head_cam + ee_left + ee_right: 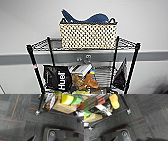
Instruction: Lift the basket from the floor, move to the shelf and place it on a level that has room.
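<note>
Basket on the shelf's top level

The basket [88, 35] sits on the top level [126, 43] of the shelf [35, 66], a blue item inside. Both wrist cameras face the floor [18, 125]; finger state cannot be told. Packages crowd the tier below.

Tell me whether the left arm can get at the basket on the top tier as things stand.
Probably yes: the basket sits on the rack's top tier, its front unobstructed. The left wrist camera looks down at the carpet, so the arm would need raising.
</note>
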